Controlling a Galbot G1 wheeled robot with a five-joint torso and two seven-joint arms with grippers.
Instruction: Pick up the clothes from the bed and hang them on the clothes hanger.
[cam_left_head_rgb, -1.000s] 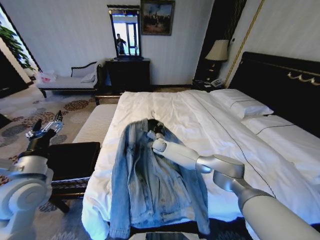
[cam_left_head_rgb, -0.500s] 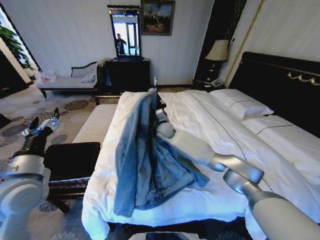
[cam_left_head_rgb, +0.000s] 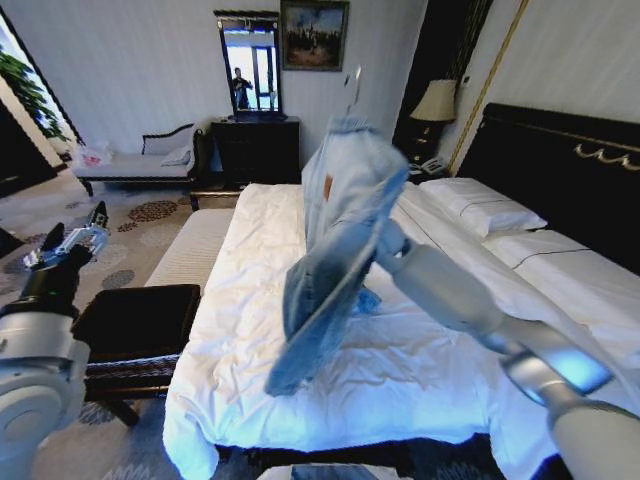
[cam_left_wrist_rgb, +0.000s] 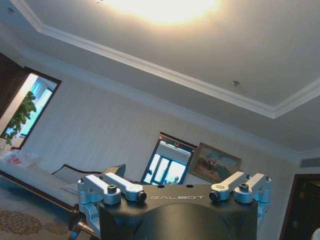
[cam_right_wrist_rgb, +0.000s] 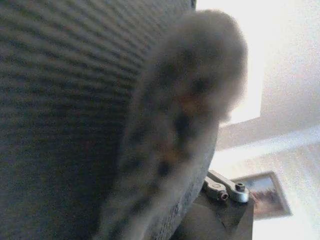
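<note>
The clothes, a light blue denim jacket (cam_left_head_rgb: 335, 230), hang in the air over the bed (cam_left_head_rgb: 250, 340), bunched and swinging. A small brown patch (cam_left_head_rgb: 327, 187) faces me. My right arm (cam_left_head_rgb: 450, 290) reaches up from the right into the jacket, and its gripper is buried in the folds, shut on the cloth. Denim (cam_right_wrist_rgb: 75, 125) presses close in the right wrist view. A thin hook-like tip (cam_left_head_rgb: 352, 78) pokes above the collar; I cannot tell if it is the clothes hanger. My left gripper (cam_left_head_rgb: 70, 238) is open, raised at the far left, away from the bed.
A dark padded bench (cam_left_head_rgb: 140, 320) stands at the bed's left side, under my left arm. The black headboard (cam_left_head_rgb: 560, 170) and white pillows (cam_left_head_rgb: 485, 210) are at right. A lamp (cam_left_head_rgb: 435, 100), a dark dresser with mirror (cam_left_head_rgb: 255, 145) and a chaise (cam_left_head_rgb: 140, 160) line the far wall.
My right arm has swung up and rightward, lifting the jacket from flat on the sheets to fully clear of the bed. My left gripper drifted slightly left.
</note>
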